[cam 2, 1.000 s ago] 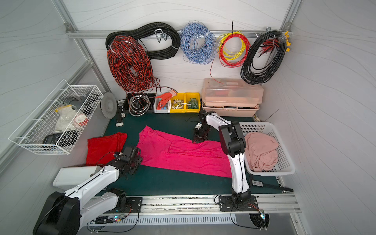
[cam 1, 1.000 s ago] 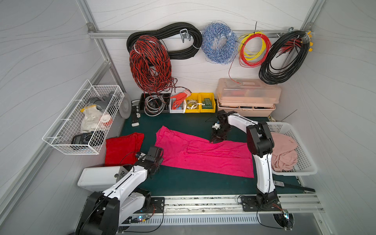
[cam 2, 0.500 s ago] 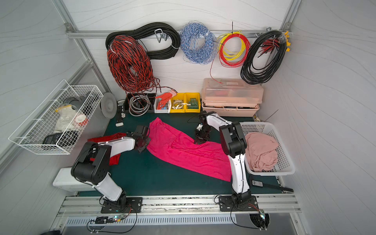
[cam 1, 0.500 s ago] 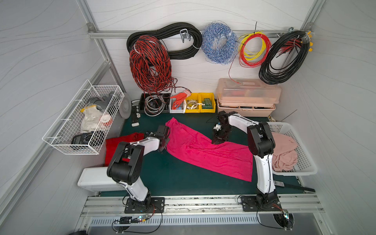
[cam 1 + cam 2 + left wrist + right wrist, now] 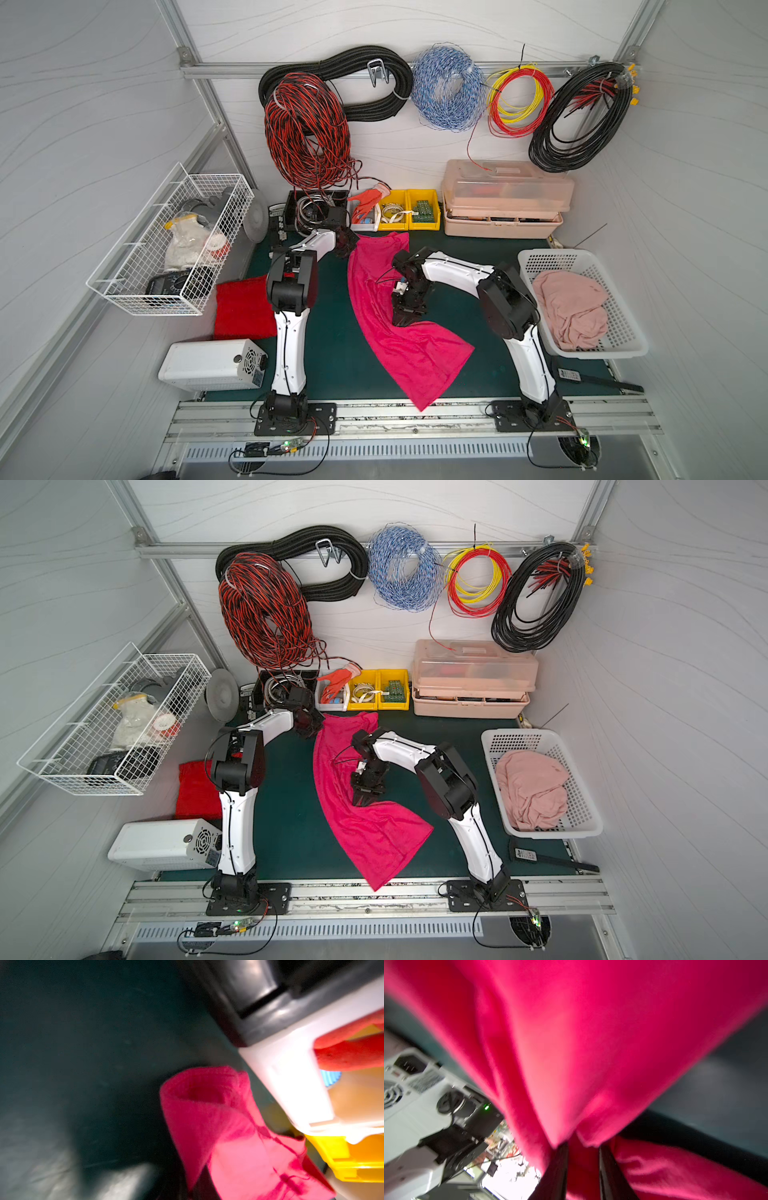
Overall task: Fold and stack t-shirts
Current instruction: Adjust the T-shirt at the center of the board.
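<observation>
You had the magenta t-shirt (image 5: 407, 353) lying far-to-near, left gripper (image 5: 350, 246) shut on its far corner, right gripper (image 5: 402, 321) clamped on its right edge

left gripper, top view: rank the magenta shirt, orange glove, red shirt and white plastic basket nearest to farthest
From the left gripper, in a top view:
1. magenta t-shirt, corner in its grip
2. orange glove, just behind, on the back bins
3. red t-shirt, table's left edge
4. white plastic basket, far right
</observation>
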### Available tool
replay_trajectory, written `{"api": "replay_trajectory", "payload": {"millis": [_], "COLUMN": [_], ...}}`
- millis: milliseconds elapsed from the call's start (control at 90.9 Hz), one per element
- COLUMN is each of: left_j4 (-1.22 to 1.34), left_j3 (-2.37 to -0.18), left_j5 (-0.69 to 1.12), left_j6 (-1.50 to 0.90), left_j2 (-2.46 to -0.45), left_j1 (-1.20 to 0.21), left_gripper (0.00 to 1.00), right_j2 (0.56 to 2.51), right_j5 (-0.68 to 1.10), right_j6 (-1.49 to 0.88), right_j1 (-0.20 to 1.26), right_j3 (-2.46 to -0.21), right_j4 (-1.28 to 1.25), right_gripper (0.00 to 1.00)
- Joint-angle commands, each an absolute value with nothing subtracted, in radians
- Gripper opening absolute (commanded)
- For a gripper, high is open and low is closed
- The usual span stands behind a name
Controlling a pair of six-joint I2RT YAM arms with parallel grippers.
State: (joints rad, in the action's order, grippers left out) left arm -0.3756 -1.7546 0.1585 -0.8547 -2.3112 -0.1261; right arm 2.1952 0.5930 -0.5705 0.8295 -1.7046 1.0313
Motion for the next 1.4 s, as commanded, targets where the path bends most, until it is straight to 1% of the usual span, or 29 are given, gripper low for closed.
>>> {"api": "replay_trajectory", "payload": {"millis": [0, 165, 231, 308, 341, 396, 451, 561, 660, 804, 914, 1046, 1167, 1277, 1387], "left_j4": [-0.367, -0.307, -0.311, -0.341, -0.363, -0.393, -0.435, -0.467, -0.442, -0.472, -0.546, -0.683, -0.755, -0.828, -0.827], "left_j3": [-1.750, -1.700, -1.664, -1.601, -1.575, -1.522, -1.468, -1.318, -1.111, -0.830, -0.679, -0.598, -0.550, -0.535, -0.533], "left_j5": [0.241, 0.286, 0.274, 0.228, 0.191, 0.150, 0.128, 0.193, 0.303, 0.375, 0.401, 0.395, 0.420, 0.405, 0.400], "left_j6": [-0.819, -0.801, -0.778, -0.746, -0.731, -0.705, -0.689, -0.688, -0.725, -0.761, -0.811, -0.877, -0.926, -0.921, -0.910], "left_j2": [-2.333, -2.272, -2.212, -2.110, -2.059, -1.966, -1.874, -1.716, -1.587, -1.331, -1.091, -0.845, -0.714, -0.667, -0.675], "left_j1": [-0.130, -0.130, -0.129, -0.125, -0.126, -0.126, -0.126, -0.127, -0.131, -0.173, -0.226, -0.271, -0.288, -0.296, -0.296], "left_gripper": [0.00, 0.00, 0.21, 0.43, 0.51, 0.59, 0.63, 0.63, 0.61, 0.60, 0.61, 0.61, 0.61, 0.61, 0.61], "right_j2": [2.179, 2.108, 2.070, 2.043, 2.040, 2.045, 2.061, 2.111, 2.168, 2.230, 2.252, 2.278, 2.300, 2.319, 2.337], "right_j5": [0.643, 0.491, 0.431, 0.411, 0.416, 0.453, 0.516, 0.655, 0.724, 0.736, 0.725, 0.721, 0.709, 0.684, 0.653], "right_j6": [-0.617, -0.585, -0.557, -0.528, -0.520, -0.517, -0.532, -0.603, -0.683, -0.745, -0.784, -0.849, -0.874, -0.866, -0.846], "right_j1": [0.798, 0.681, 0.630, 0.562, 0.531, 0.481, 0.435, 0.378, 0.374, 0.410, 0.432, 0.436, 0.447, 0.465, 0.469], "right_j3": [-1.699, -1.645, -1.642, -1.648, -1.650, -1.648, -1.634, -1.608, -1.626, -1.658, -1.621, -1.575, -1.595, -1.641, -1.680], "right_j4": [1.050, 1.090, 1.095, 1.085, 1.070, 1.031, 0.956, 0.750, 0.608, 0.496, 0.391, 0.255, 0.217, 0.253, 0.293], "right_gripper": [0.30, 0.30, 0.32, 0.44, 0.47, 0.53, 0.56, 0.54, 0.53, 0.52, 0.52, 0.52, 0.51, 0.46, 0.35]}}
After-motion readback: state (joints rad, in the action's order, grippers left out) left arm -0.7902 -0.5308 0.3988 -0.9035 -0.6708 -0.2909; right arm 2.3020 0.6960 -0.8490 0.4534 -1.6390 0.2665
